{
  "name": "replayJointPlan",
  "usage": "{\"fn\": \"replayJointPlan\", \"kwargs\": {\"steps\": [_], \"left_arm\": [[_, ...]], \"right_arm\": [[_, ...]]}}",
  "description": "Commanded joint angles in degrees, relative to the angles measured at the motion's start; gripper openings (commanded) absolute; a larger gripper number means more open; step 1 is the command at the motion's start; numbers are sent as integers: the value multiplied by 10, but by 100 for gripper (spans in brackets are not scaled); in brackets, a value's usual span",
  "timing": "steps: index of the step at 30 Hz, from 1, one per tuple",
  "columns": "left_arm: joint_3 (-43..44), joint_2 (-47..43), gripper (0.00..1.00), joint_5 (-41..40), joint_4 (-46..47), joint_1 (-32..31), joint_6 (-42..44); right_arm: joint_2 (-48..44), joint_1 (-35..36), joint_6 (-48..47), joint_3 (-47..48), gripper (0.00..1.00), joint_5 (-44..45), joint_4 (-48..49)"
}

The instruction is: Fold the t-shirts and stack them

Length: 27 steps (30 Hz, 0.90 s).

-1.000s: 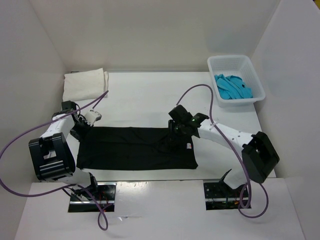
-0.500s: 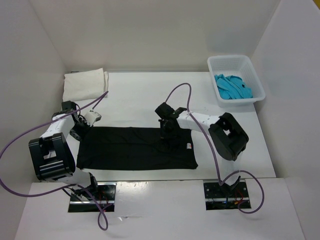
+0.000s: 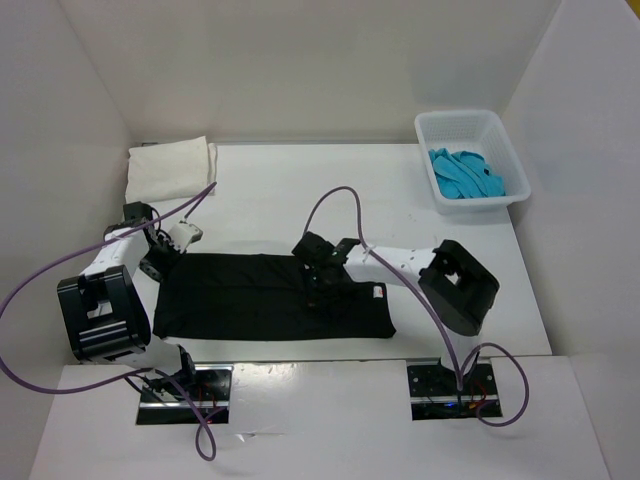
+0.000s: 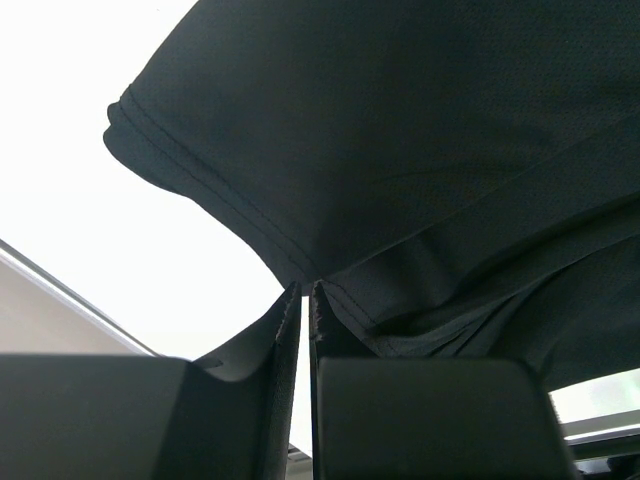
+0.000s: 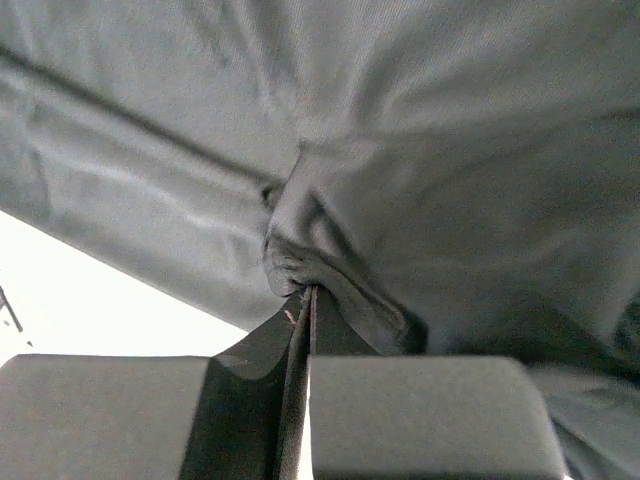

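Observation:
A black t-shirt [image 3: 240, 300] lies folded lengthwise across the near middle of the table. My left gripper [image 3: 158, 255] is partway along its left edge, shut on the hem; the left wrist view shows the stitched edge [image 4: 400, 150] pinched at the fingertips of the gripper [image 4: 305, 292]. My right gripper [image 3: 318, 288] is over the middle of the shirt, shut on a bunched fold of black fabric [image 5: 330, 260] that it pinches at its tips [image 5: 305, 292]. A folded white t-shirt [image 3: 170, 168] lies at the back left.
A white basket [image 3: 500, 135] holding blue cloth [image 3: 465, 175] stands at the back right. White walls close the table in on the left, back and right. Purple cables loop from both arms over the table.
My right gripper has moved left and a little nearer across the shirt, from its right third to its middle, carrying fabric with it. The left arm has not moved.

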Motion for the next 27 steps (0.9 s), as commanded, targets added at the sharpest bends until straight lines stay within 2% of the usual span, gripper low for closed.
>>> {"fn": "replayJointPlan", "kwargs": {"steps": [1, 6, 9, 12, 13, 16, 18, 22, 23, 26, 27], "left_arm": [[10, -1, 12, 3, -7, 2, -3], [10, -1, 12, 3, -7, 2, -3], [5, -1, 12, 3, -7, 2, -3], [5, -1, 14, -2, -7, 2, -3], [5, -1, 14, -2, -7, 2, -3], [0, -6, 16, -7, -7, 2, -3], [0, -13, 17, -19, -7, 2, -3], [0, -27, 19, -41, -7, 2, 2], [0, -34, 24, -41, -7, 2, 10], [-6, -52, 31, -52, -28, 2, 28], [-6, -64, 37, -52, -37, 2, 36]], "right_arm": [[-46, 15, 18, -14, 0, -9, 6], [-110, 15, 49, -32, 0, 15, -6], [-142, 15, 83, -43, 7, 72, -27], [-154, 0, 127, -63, 17, 110, -47], [-154, -5, 139, -71, 23, 120, -63], [-160, -26, 171, -85, 28, 153, -91], [-166, -41, 185, -97, 44, 175, -102], [-198, -86, 192, -116, 63, 198, -116], [-213, -100, 192, -129, 71, 198, -116], [-240, -158, 175, -146, 76, 191, -103], [-240, -171, 175, -146, 79, 191, -103]]}}
